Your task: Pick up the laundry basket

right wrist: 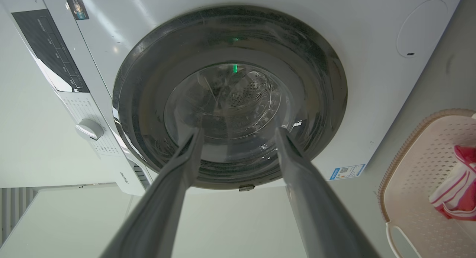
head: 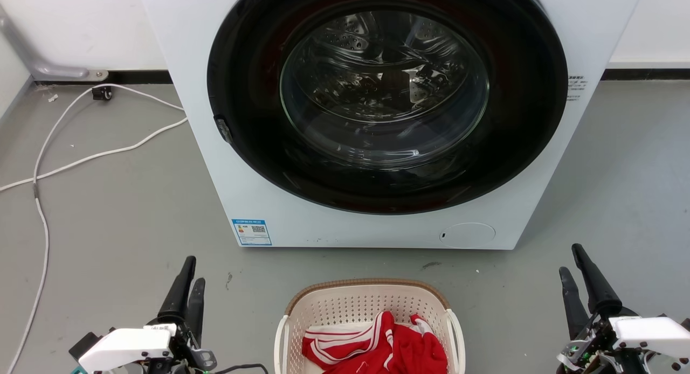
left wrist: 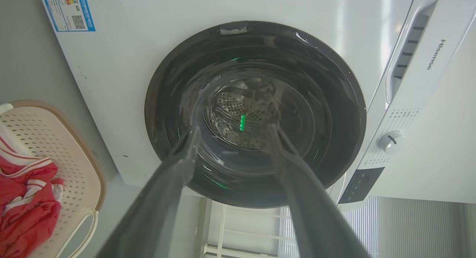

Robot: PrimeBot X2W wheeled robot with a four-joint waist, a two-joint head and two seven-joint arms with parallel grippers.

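Short of the washer (head: 215, 164), off its left front corner, our left gripper (head: 193, 271) is spread wide and empty; off its right corner, our right gripper (head: 570, 260) is the same. The basket (head: 345, 309) sits on the floor just before the washer's door, red cloth (head: 388, 347) inside. We judge it light, stiff, smooth plastic. The white side handles (head: 280, 336) look best to grasp.

The head view looks forward and down from above at the washing machine (head: 253, 212), with the laundry basket (head: 323, 309) at its bottom edge. The left wrist view sits low and near, rolled sideways, facing up at the door (left wrist: 256, 113), with the basket at its left edge. The right wrist view mirrors it, basket at right. All three share door and basket.
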